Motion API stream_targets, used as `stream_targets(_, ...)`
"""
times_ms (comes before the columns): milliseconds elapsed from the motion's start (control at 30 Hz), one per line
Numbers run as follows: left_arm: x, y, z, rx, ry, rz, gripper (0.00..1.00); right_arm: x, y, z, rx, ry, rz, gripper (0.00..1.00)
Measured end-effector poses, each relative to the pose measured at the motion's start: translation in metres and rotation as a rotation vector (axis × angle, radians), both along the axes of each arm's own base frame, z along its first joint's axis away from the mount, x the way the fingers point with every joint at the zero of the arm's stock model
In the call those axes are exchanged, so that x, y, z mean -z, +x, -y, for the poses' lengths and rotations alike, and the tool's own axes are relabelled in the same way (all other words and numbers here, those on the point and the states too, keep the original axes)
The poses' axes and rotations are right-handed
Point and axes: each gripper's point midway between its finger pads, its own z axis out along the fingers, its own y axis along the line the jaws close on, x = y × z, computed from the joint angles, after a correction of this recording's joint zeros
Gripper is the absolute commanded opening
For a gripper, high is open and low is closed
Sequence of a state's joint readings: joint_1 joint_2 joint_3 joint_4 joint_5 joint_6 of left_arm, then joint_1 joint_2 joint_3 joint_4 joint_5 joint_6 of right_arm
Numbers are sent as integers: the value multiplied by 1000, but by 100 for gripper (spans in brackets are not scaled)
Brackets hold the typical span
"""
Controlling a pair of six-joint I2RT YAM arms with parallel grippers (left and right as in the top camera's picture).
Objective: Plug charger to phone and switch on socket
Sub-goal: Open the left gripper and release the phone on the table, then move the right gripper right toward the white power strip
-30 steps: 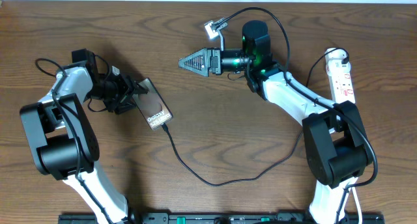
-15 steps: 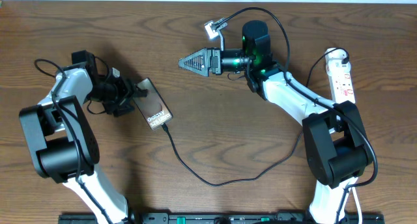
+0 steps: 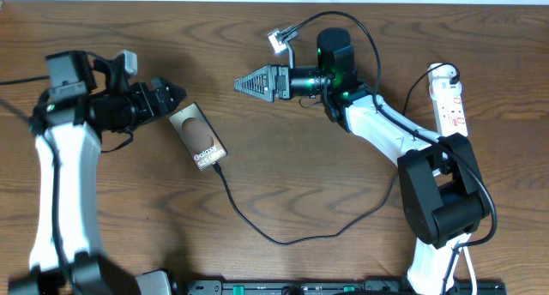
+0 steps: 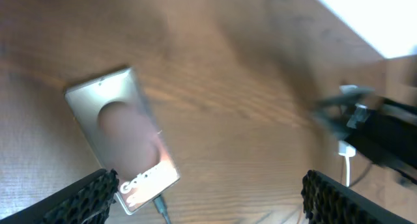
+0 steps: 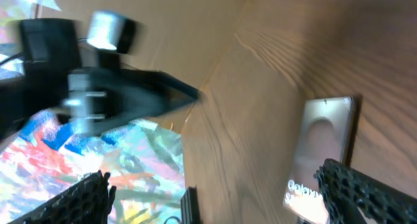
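Left claw (image 3: 174, 96): spread wide. Its fingers (image 4: 91, 195) sit at the two lower corners of the left wrist view, with the phone's lettered end and bare wood between them.
Left claw, hold: it grips nothing and touches nothing. It stands clear of the phone, near that phone's far short end.
Right claw (image 3: 244, 82): also wide open. Its fingers (image 5: 365, 188) are far apart at the bottom of its own view, with nothing between them.
Right claw, place: up near the back middle of the surface, tip pointing toward the left arm, well apart from the phone.
Phone (image 3: 197, 136): lies flat on the surface, left of centre, set at a slant. Its screen faces up and shows a dark oval and white lettering at the near end.
Charger (image 3: 283, 241): a thin black cable lying loose on the wood. Its small tip meets the phone's near short end by the lettering; I cannot tell whether it is pushed fully home. From there it curves toward the front edge, swings up to the right and is lost behind the right arm.
Socket (image 3: 450, 98): a narrow white strip with red marks, lying lengthwise at the far right, partly covered by the right arm. Neither claw is near it.
Surface (image 3: 283, 158): brown wood grain.
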State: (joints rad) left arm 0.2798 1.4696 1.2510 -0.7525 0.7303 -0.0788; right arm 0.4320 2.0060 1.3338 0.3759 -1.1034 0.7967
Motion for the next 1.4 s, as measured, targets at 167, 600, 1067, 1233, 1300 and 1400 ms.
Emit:
stream_targets(167, -47, -15, 8, 36, 36, 159, 94, 27, -1, 6, 42, -93, -132, 99)
stream_targets(600, -89, -28, 12, 52, 91, 314, 94, -3, 4, 126, 510, -699, -141, 99)
stream_targets(1067, -89, -28, 12, 52, 92, 315, 94, -51, 14, 397, 1132, -853, -260, 99)
stream_targets(1233, -89, -28, 12, 52, 92, 315, 94, -49, -1, 457, 1205, -852, -297, 99)
stream_targets(1300, -89, -28, 12, 52, 92, 316, 94, -47, -7, 473, 1217, -862, -300, 99)
stream_targets(1400, -88, -28, 12, 52, 92, 315, 94, -39, -11, 492, 1215, -881, -309, 99)
